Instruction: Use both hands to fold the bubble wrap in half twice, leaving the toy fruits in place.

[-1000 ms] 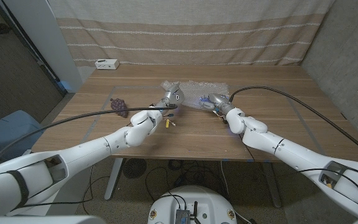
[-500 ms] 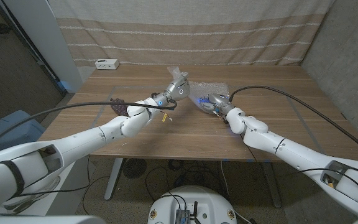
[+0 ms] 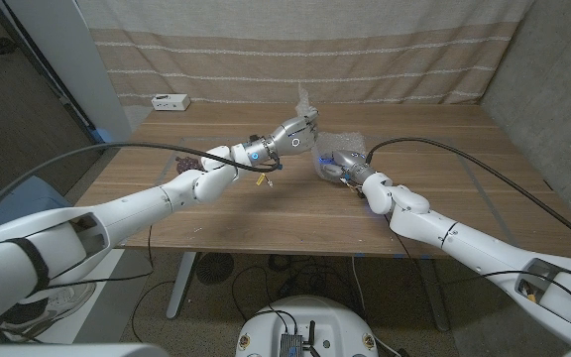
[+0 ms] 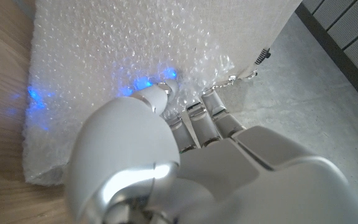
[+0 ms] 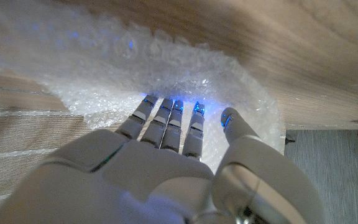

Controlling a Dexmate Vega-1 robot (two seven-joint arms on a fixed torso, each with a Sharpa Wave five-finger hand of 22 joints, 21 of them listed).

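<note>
The left hand (image 3: 295, 131) holds the bubble wrap (image 3: 340, 141) up by its left edge. The right hand (image 3: 333, 163) grips its near edge, so the fold goes right.

Premises appear to be a robot test lab or workshop. Evidence: wooden bench (image 3: 266, 213) on white metal legs, striped fabric backdrop (image 3: 295, 50) at 12 o'clock, bare grey wall (image 3: 553, 79) at 3 o'clock, loose cables (image 3: 216, 293) on the floor at 6 o'clock.
</note>
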